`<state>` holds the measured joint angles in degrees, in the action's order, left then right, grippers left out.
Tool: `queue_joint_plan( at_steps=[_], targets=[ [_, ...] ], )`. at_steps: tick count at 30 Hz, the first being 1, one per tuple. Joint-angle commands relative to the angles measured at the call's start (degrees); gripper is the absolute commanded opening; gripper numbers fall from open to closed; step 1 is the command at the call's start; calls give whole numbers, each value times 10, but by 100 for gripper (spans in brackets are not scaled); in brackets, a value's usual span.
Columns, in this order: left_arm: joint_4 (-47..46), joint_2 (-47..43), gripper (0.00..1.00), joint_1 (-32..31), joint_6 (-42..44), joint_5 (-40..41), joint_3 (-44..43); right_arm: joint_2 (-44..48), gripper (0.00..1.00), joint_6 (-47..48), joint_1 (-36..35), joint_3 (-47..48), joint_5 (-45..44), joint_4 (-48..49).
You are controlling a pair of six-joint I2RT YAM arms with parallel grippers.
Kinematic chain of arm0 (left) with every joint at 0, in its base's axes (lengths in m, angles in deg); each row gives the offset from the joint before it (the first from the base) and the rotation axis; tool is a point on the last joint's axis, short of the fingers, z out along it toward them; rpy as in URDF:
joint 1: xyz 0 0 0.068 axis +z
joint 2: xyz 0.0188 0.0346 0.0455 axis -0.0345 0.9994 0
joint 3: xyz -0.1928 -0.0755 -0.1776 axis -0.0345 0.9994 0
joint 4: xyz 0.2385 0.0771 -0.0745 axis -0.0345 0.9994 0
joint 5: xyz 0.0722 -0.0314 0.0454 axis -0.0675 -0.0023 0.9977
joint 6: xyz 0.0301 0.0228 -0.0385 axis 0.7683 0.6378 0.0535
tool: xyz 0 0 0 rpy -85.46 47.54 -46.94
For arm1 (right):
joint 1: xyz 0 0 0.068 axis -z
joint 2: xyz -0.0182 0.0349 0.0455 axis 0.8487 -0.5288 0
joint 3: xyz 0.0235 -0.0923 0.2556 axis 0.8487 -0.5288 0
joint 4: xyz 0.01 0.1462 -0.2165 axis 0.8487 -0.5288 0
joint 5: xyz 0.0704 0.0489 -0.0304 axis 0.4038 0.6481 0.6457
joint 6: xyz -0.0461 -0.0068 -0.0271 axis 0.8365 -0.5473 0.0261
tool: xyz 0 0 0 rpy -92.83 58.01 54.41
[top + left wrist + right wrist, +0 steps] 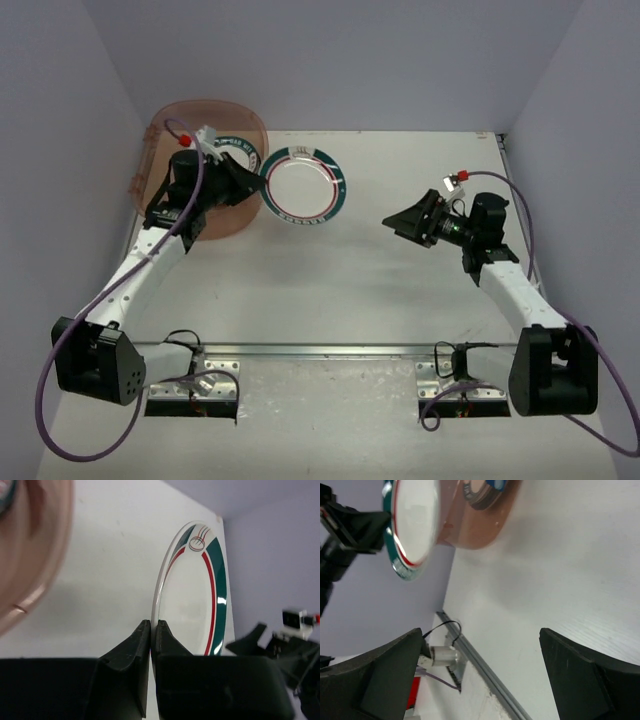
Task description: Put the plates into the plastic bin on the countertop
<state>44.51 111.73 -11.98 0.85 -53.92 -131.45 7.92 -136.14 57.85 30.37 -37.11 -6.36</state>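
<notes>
top cam overhead; wrist cams close, all share plate (301,189).

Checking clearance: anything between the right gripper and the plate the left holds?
Nothing. Top view shows only bare countertop between the right gripper and the plate.

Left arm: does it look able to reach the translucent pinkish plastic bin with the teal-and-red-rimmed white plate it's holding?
Probably yes. The left gripper is shut on the plate at its rim, right beside the bin; nothing lies between, and the open right gripper sits apart.
</notes>
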Motion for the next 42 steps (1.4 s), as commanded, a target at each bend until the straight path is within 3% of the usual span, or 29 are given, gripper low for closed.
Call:
queue_joint_plan(
  at_steps=[1, 4, 7, 18, 19, 23, 26, 29, 32, 36, 42],
  targets=[
    [21, 1, 0, 82, -36, 153, -83, 57, 99, 133, 18, 42, -77, -156],
    [41, 52, 0, 144, -50, 214, -121, 72, 99, 142, 19, 42, -73, -166],
    [30, 119, 0, 184, -73, 211, -161, 78, 99, 145, 20, 42, -64, -166],
    [98, 369, 0, 211, -70, 200, -373, 101, 99, 158, 19, 38, -34, -166],
    [107, 378, 3, 211, -68, 200, -386, 101, 99, 158, 19, 39, -32, -166],
    [117, 398, 72, 210, -61, 194, -397, 111, 99, 164, 19, 42, -31, -180],
    [139, 397, 100, 210, -45, 193, -407, 114, 99, 167, 19, 45, -40, -188],
    [186, 416, 100, 209, -8, 185, -440, 111, 99, 184, 19, 60, -56, -219],
    [252, 495, 100, 209, 33, 142, -495, 116, 99, 228, 19, 90, -110, -289],
    [326, 551, 100, 208, 41, 136, -545, 132, 99, 258, 19, 125, -149, -339],
    [276, 432, 100, 200, 47, 165, -481, 160, 99, 280, 18, 144, -157, -383]
  ],
)
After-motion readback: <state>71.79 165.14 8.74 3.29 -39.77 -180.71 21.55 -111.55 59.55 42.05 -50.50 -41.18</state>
